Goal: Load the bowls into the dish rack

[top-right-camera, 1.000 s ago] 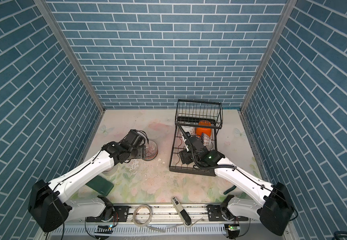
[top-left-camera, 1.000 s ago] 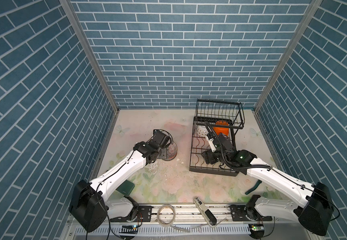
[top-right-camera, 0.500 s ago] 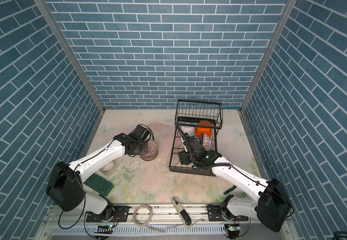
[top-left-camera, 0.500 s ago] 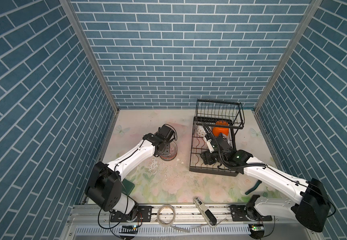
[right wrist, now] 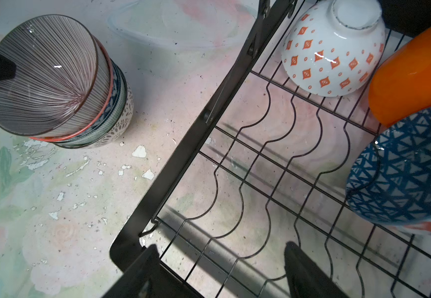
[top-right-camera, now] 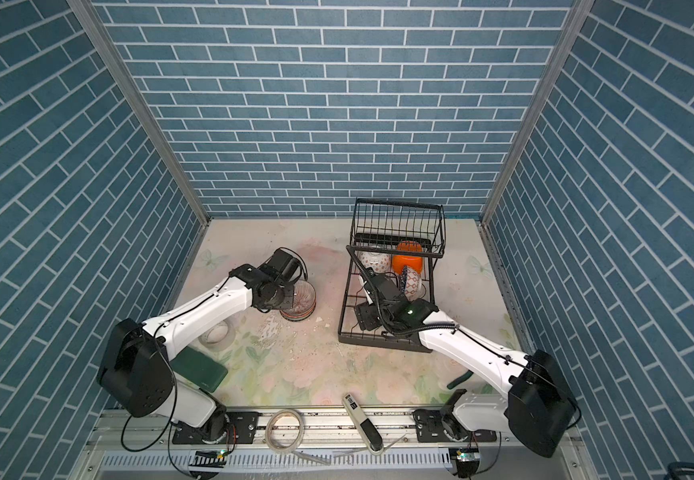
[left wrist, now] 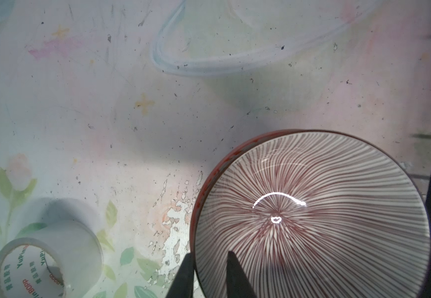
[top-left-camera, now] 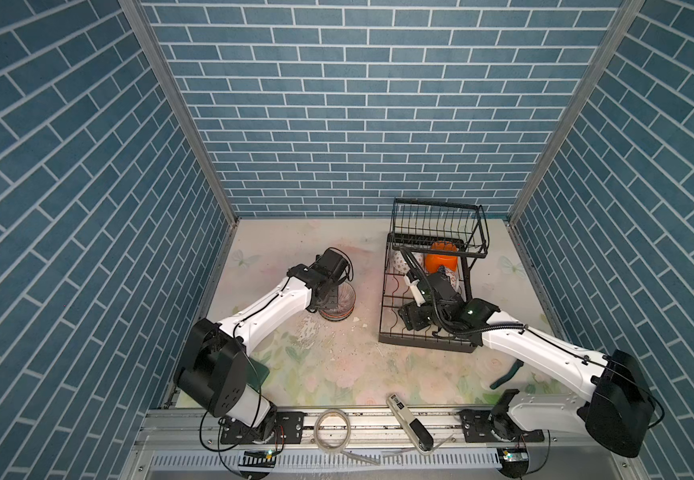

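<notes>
Left gripper [left wrist: 209, 258] jaws narrow astride striped bowl [left wrist: 312, 219] rim, clamp unconfirmed. Suggest lifting straight off stack [right wrist: 116, 111]. Right gripper [right wrist: 222, 263] jaws wide, empty.

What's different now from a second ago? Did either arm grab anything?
The left jaws closed onto the rim of the striped bowl topping the stack. The right jaws stay open over the rack, barely moved. The bowls inside it and the stack stayed put.
</notes>
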Available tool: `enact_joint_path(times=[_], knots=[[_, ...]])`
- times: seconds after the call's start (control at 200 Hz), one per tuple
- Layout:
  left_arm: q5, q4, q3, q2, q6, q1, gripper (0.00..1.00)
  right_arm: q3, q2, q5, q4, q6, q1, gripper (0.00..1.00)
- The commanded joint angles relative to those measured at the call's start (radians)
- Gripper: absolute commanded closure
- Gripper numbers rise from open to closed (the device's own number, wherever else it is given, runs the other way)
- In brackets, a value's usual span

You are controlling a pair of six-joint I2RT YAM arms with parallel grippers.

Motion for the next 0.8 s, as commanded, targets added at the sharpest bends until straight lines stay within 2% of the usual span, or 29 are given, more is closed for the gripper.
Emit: enact_joint_path(times=[0.0, 0.32, 0.635, 0.705, 0.795], knots=[[0.008, 0.014, 0.014, -0.015, 0.006, 0.001, 0.81, 0.006, 0.009, -0.014, 0.012, 0.028, 0.004, 0.24], [0.002, 0.032, -0.002, -0.065, 0.015, 0.001, 0.94, 0.004, 0.027, -0.019, 0.017, 0.041, 0.007, 0.25], [-0.002, 0.034, -0.020, -0.100, 0.020, 0.009, 0.98, 0.031, 0.059, -0.027, 0.016, 0.035, 0.007, 0.26], [0.001, 0.036, -0.023, -0.105, 0.020, 0.012, 0.98, 0.039, 0.067, -0.029, 0.017, 0.033, 0.007, 0.26], [0.003, 0.033, -0.024, -0.104, 0.021, 0.014, 0.81, 0.044, 0.076, -0.033, 0.018, 0.031, 0.008, 0.26]])
